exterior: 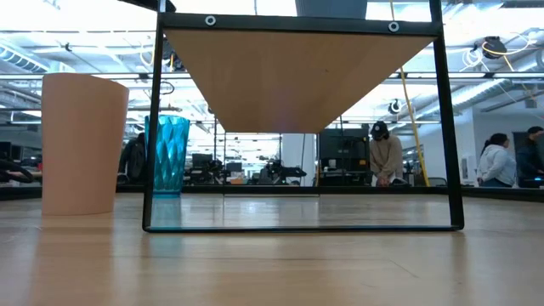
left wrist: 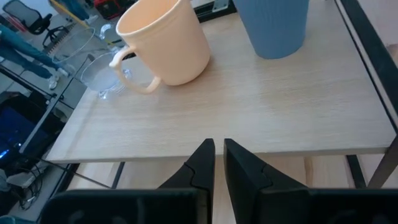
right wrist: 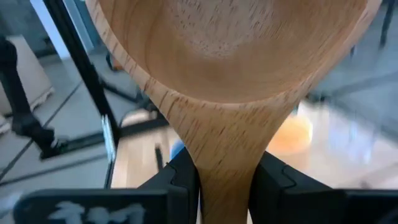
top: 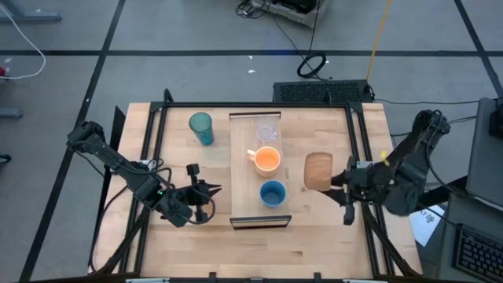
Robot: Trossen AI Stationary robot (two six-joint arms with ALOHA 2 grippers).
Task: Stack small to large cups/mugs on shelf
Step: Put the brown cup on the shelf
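Note:
The shelf [top: 245, 208] runs down the table's middle. On it stand a clear glass cup [top: 267, 129] at the far end, an orange handled mug [top: 267, 159] in the middle and a blue cup [top: 273, 192] nearer. A teal tumbler [top: 201, 127] stands on the tabletop left of the shelf. Right of the shelf, my right gripper [top: 336, 181] is shut on a wooden spoon [top: 318, 170]. My left gripper [top: 212, 191] hovers shut and holding nothing at the shelf's left edge, facing the orange mug [left wrist: 165, 40] and the blue cup [left wrist: 273, 25]. My right gripper pinches the wooden spoon's handle [right wrist: 224, 165] between its two fingers. The fingers [right wrist: 273, 177] reach in nearly level from the table's right side. The spoon's bowl [right wrist: 230, 56] sticks out beyond the fingertips, tipped, and is held off the tabletop beside the shelf.
The shelf stands on a thin black frame [exterior: 151, 127] with open room under the plank [exterior: 297, 76]. Black rails [top: 357, 157] run along the table's sides. In the low view a tan vessel [exterior: 81, 144] shows at the left, before the teal tumbler [exterior: 170, 157]. People stand in the room beyond.

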